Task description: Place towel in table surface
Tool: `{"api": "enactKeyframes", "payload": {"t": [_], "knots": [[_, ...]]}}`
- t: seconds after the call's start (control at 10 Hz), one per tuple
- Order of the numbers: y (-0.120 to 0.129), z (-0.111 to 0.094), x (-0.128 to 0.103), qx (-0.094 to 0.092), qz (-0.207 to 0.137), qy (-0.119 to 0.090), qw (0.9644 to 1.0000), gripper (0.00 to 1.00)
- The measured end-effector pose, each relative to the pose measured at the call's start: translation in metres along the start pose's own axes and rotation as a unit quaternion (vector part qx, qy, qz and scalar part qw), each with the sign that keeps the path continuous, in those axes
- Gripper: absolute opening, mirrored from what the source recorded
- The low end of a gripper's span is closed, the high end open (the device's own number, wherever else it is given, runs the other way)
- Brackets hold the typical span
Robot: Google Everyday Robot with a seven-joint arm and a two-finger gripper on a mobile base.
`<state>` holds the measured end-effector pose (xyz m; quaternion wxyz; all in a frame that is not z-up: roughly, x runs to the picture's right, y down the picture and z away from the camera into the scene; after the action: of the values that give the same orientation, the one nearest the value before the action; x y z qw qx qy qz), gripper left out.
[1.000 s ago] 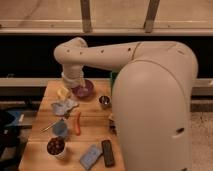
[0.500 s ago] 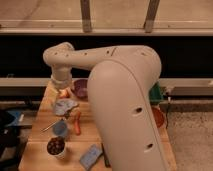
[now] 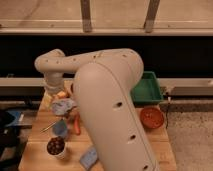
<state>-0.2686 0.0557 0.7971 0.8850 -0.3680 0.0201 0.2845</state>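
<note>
At the claw [image 3: 56, 96], low over the bench's [image 3: 40, 147] left rear: grip impossible to tell. Just beneath, crumpled towel [image 3: 64, 106], seemingly touching wood near blue cup [image 3: 60, 128]. Probably still approaching; grasp and placing left.

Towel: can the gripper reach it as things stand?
Probably yes. The gripper hangs right at the towel's upper left edge, with an orange object visible between them. The carrot and cup lie nearer the camera, out of the way.

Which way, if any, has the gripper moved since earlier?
Yes. The gripper moved left, toward the left edge of the table, above the towel.
</note>
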Motion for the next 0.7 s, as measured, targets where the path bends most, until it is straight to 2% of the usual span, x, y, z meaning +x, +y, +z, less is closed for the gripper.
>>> {"api": "enactKeyframes", "payload": {"t": [0.3,0.7], "knots": [[0.006,0.033,-0.013,-0.001,-0.009,0.017,0.9998,0.8],[-0.01,0.055,-0.009,-0.014,0.016,0.026,0.9994,0.8]]}}
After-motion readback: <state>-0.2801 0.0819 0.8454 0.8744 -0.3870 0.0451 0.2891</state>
